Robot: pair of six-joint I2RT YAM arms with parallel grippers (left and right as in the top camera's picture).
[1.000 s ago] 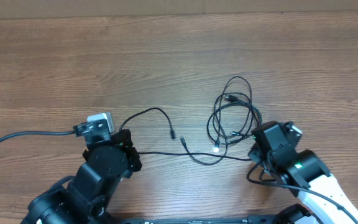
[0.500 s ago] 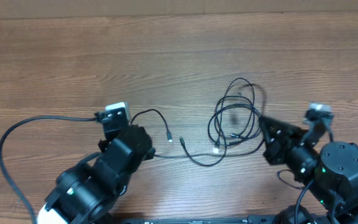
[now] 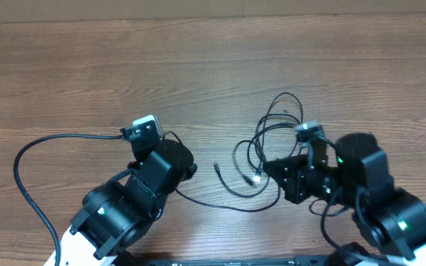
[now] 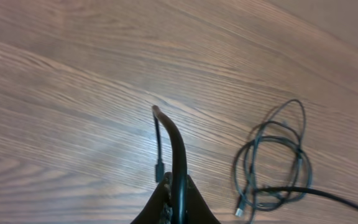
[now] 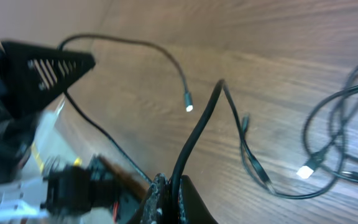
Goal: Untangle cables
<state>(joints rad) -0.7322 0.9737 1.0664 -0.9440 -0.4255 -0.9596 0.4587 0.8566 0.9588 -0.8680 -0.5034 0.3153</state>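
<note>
Left arm (image 3: 124,207) and right arm (image 3: 376,199) have been swung inward. Both jaws are clenched on strands of the cables (image 3: 276,140), coiled right of centre on the bench (image 3: 87,74). Strands should be drawn apart slowly.

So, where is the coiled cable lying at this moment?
In the overhead view, the coiled cable lies right of centre on the table, just beyond the right gripper.

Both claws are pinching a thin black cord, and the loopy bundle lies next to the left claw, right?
Not quite. The overhead view shows the loopy bundle next to the right gripper, not the left gripper. The rest is right.
</note>
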